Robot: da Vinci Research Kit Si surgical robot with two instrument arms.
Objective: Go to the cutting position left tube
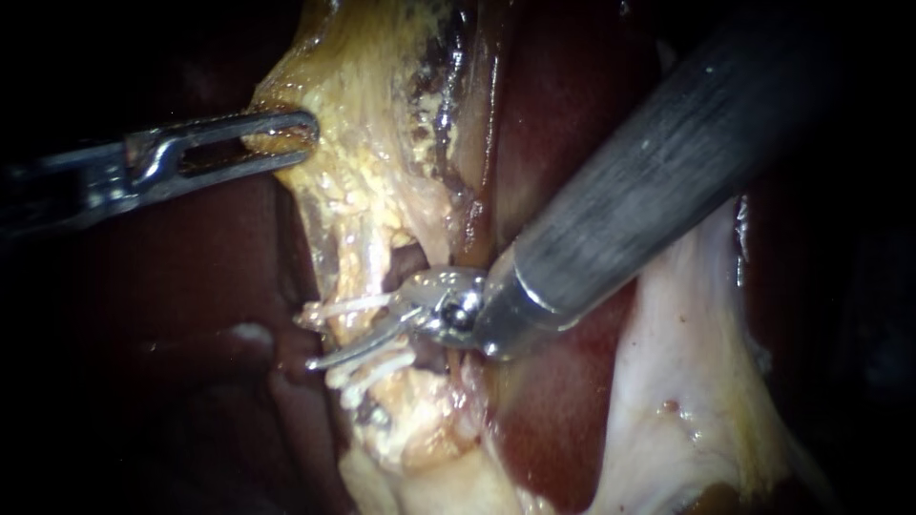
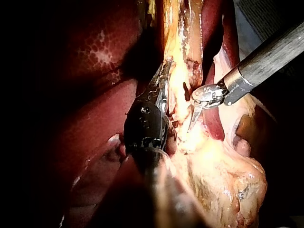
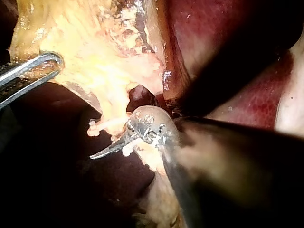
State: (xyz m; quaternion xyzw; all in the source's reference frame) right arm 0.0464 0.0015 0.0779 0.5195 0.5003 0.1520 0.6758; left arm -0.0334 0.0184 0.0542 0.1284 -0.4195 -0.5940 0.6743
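Clear lane: the dark gap over the liver (image 1: pixel 191 315), below the left instrument (image 1: pixel 286 141) and left of the white clips (image 1: pixel 343 307) (the only open way in from that side). The left instrument's jaws clamp the fatty tissue (image 1: pixel 363 191), and that stretched sheet walls off the upper middle. The right instrument (image 1: pixel 358 345) blocks the upper right with its shaft, its tip lying between the clips. A small window (image 1: pixel 405 262) opens just above the tip. Pale tissue (image 1: pixel 687 381) closes the lower right.

Dark red liver (image 1: pixel 563 124), yellow fatty tissue (image 1: pixel 363 105), pale membrane (image 1: pixel 687 334)
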